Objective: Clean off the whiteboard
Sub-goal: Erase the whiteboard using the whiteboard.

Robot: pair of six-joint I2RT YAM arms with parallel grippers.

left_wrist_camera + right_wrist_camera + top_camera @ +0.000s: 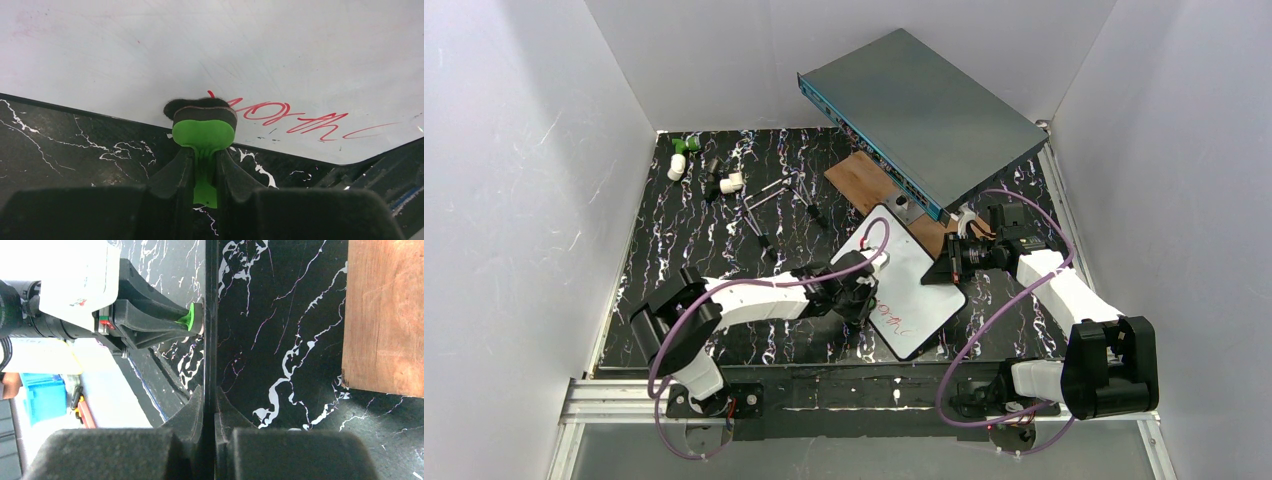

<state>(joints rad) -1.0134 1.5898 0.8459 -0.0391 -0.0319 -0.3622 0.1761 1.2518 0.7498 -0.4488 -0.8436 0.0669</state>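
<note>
Red handwriting (pixel 290 117) is showing unwiped on the whiteboard (pixel 914 285) tilted up off the tabletop (pixel 724 220) between the arms, the right claw (pixel 209 397) pinching its rim and the left claw (pixel 204 160) clamping a green eraser (pixel 204 131) at the script's start, so wiping is evidently running and is next calling for a pressed sweep across the letters.

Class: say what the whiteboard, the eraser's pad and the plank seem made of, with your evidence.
Whiteboard: smooth glossy white sheet, probably coated; ink smears show. Eraser's pad: dark felt, judging by its fuzzy edge. Plank: matte brown wood, visible grain.
</note>
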